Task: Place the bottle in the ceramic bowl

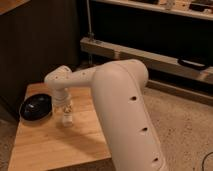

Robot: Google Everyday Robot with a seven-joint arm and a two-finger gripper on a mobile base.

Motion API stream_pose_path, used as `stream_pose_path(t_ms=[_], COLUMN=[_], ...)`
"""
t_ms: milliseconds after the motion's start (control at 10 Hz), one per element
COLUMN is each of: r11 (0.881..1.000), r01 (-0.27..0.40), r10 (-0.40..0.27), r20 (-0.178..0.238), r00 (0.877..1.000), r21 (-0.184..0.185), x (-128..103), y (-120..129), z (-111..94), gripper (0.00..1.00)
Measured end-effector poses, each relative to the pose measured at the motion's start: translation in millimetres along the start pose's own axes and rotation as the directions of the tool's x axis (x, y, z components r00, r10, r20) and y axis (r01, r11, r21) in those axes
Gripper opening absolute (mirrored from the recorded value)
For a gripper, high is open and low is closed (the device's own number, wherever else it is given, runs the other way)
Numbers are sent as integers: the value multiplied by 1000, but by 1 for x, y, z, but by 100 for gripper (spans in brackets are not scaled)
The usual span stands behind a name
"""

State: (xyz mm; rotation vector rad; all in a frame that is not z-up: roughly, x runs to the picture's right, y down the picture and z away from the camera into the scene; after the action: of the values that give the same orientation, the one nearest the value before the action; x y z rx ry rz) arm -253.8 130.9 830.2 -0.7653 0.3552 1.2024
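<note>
Camera view looks down at a wooden table (47, 145), and a large part of the picture is filled by the thick white arm (125, 110) of the robot. The arm reaches from the lower right to the left, bends at a round joint and then goes down to the gripper (65, 108), which hangs over the middle part of the table. The jaws are open; they do not hold the bottle (67, 120), and the whitish body of the bottle points down to the table surface. Whether it touches the wood I cannot tell. The ceramic bowl (31, 113) is black and glossy. It stands on the left side of the table, just beside the gripper, to its left. The bottle is outside the bowl, near its right rim.
</note>
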Motion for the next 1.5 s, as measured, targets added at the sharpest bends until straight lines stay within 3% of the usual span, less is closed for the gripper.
stream_pose_path(t_ms=[600,900,1000,1200,1300,1400,1500], r11=[998,996,995,995,996,993,979], r01=[-34,-72,-80,-87,-93,-94,-90], r10=[37,79,88,92,93,86,73], r20=[-68,-126,-144,-151,-141,-119,-95], r00=[997,989,986,984,986,989,993], r21=[52,61,58,43,8,-70,-182], x=[8,10,10,10,10,11,12], y=[-6,-10,-10,-10,-13,-22,-34], z=[25,34,35,32,24,12,3], gripper=[64,41,26,10,2,0,0])
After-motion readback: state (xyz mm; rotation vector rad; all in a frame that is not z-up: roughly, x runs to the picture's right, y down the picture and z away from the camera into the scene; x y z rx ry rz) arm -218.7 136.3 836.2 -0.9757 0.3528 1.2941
